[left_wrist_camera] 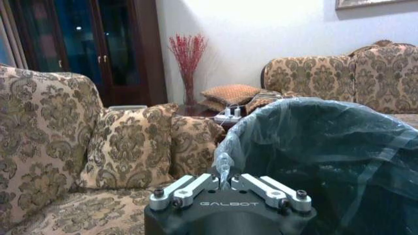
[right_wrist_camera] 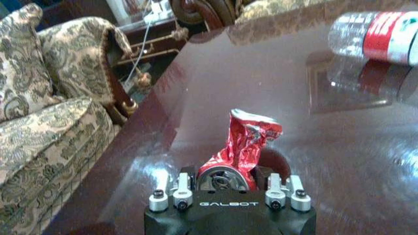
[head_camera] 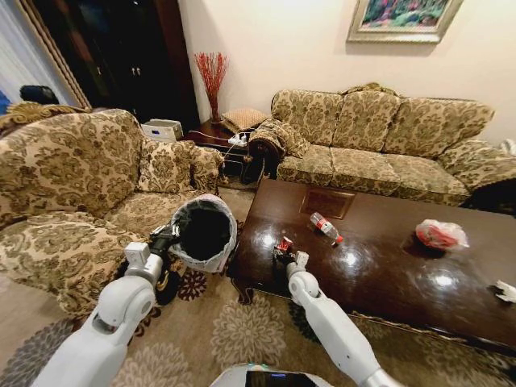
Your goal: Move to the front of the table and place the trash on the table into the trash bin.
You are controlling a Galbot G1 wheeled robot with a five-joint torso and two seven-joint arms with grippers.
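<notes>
My left gripper (head_camera: 167, 239) is shut on the liner-covered rim of the black trash bin (head_camera: 204, 233), holding it tilted beside the left end of the dark table (head_camera: 379, 266). The left wrist view shows that left gripper (left_wrist_camera: 224, 177) pinching the liner at the trash bin (left_wrist_camera: 326, 147) edge. My right gripper (head_camera: 283, 253) is at the table's near left corner, shut on the crushed red can (right_wrist_camera: 247, 139), which stands up between the jaws of the right gripper (right_wrist_camera: 225, 180). A clear bottle (head_camera: 326, 227) with a red label lies mid-table, with the bottle (right_wrist_camera: 382, 35) just beyond the can. A red-and-white bag bundle (head_camera: 440, 235) and a white paper scrap (head_camera: 506, 291) lie to the right.
A patterned armchair (head_camera: 72, 201) stands left of the bin, and a matching sofa (head_camera: 387, 137) runs behind the table. A side table (head_camera: 226, 137) with cables and a red vase sits in the corner. Patterned carpet (head_camera: 242, 330) lies under my arms.
</notes>
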